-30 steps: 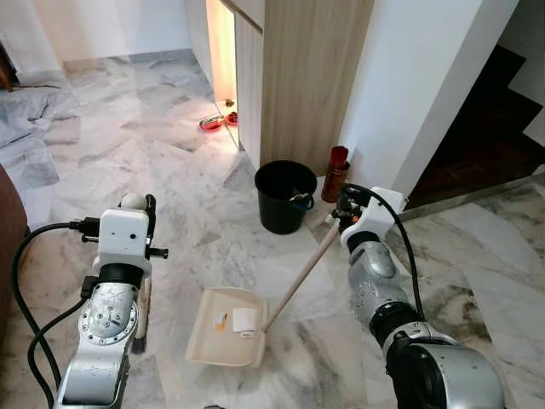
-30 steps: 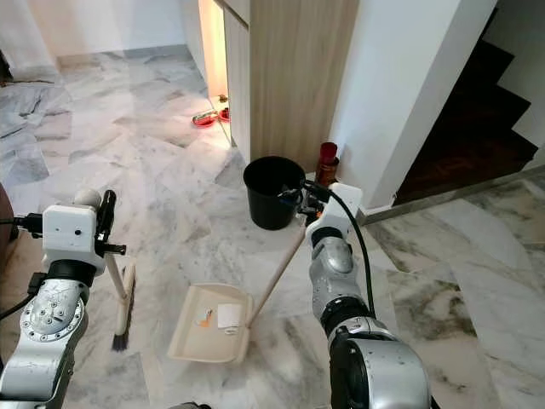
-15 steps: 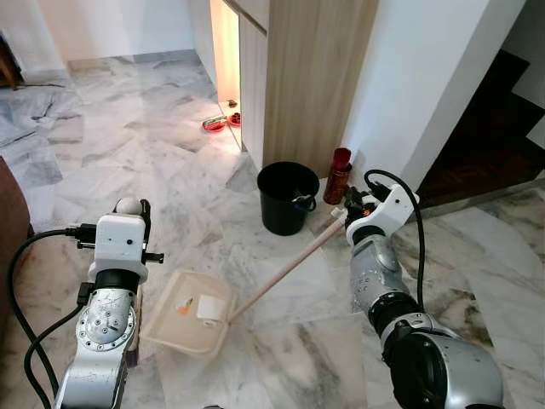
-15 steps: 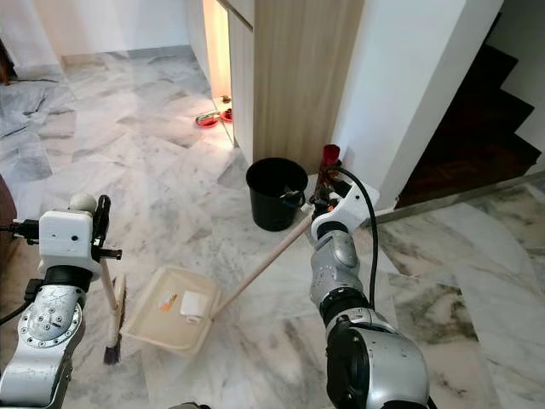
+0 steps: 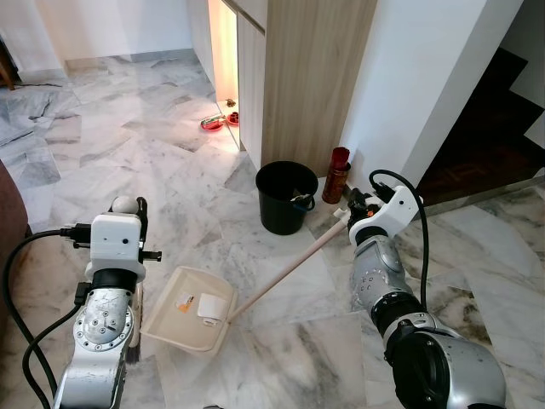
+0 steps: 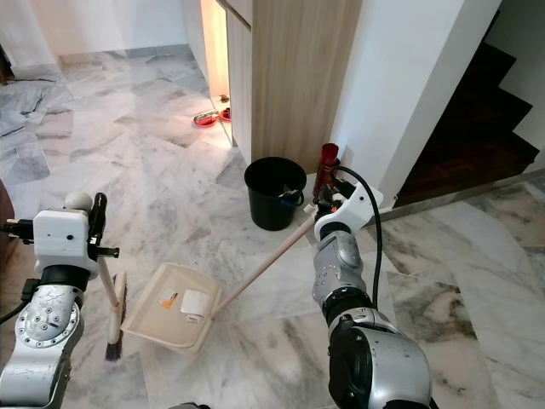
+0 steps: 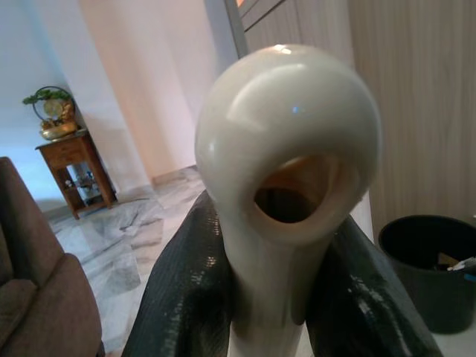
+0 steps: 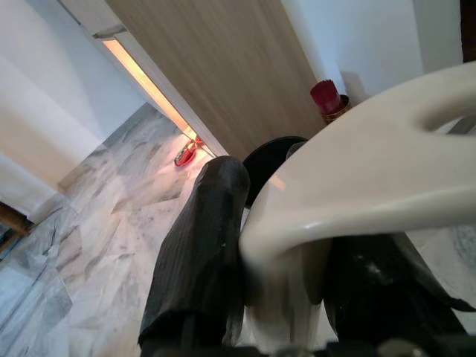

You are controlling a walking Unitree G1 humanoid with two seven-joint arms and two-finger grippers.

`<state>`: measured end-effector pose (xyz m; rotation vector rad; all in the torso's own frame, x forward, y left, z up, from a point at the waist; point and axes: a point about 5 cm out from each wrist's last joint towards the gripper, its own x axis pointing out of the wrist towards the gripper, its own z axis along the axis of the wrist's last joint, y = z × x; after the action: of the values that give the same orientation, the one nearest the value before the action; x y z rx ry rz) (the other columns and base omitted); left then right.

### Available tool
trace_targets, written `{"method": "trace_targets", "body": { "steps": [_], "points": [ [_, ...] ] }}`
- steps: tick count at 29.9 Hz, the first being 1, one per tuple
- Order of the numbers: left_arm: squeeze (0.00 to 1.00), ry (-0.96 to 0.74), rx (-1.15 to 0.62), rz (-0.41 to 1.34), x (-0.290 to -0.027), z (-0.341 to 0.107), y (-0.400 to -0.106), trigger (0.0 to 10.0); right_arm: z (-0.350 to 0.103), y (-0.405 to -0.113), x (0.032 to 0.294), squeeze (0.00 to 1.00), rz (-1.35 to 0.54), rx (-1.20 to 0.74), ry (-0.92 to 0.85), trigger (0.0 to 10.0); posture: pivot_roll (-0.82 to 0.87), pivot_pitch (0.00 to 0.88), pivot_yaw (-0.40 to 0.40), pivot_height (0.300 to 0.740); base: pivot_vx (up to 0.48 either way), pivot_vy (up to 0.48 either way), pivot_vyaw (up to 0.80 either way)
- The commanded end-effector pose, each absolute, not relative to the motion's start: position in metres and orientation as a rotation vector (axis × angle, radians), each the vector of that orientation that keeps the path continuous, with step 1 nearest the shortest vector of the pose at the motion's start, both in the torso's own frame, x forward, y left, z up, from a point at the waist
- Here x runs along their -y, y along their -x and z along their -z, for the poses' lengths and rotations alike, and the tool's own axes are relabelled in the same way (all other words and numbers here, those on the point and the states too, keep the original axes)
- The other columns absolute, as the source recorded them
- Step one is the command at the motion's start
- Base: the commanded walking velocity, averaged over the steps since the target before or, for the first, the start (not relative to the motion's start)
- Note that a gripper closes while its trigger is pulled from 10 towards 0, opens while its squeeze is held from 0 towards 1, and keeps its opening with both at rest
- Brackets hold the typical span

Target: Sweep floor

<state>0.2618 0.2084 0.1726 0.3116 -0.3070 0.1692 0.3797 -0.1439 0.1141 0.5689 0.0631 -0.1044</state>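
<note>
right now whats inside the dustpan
Inside the dustpan lie a white scrap of paper and a small orange bit. Anything under the paper is hidden.

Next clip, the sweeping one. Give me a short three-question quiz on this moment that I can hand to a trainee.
1. True or false: the dustpan held above the marble floor has debris in it.
2. Which claw holds the dustpan's long handle? A) left claw B) right claw
3. Fill in: the black bucket stands beside a red ____ near the wooden cabinet.

Key
1. True: a white scrap and a small orange bit lie in it.
2. B. The left claw is closed on the brush, which stands upright beside the dustpan.
3. bottle.
</note>
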Motion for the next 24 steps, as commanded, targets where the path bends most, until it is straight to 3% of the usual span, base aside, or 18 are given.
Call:
{"method": "trace_targets", "body": {
  "steps": [1, 24],
  "points": [
    [0.0, -0.328, 0.372, -0.181, -0.209, -0.1844, -0.2609, 10.0, -0.1269, -0.3844, 0.1463, 0.0, 0.104, -0.009, -0.604, 10.0, 0.2, 0.023, -0.044, 0.74, 0.401, 0.0, 0.0],
    [0.0, -0.318, 0.376, -0.179, -0.2085, -0.1849, -0.2606, 10.0, -0.1308, -0.3856, 0.1399, 0.0, 0.069, 0.01, -0.631, 10.0, 0.21, 0.008, -0.041, 0.74, 0.423, 0.0, 0.0]
  ]
}}
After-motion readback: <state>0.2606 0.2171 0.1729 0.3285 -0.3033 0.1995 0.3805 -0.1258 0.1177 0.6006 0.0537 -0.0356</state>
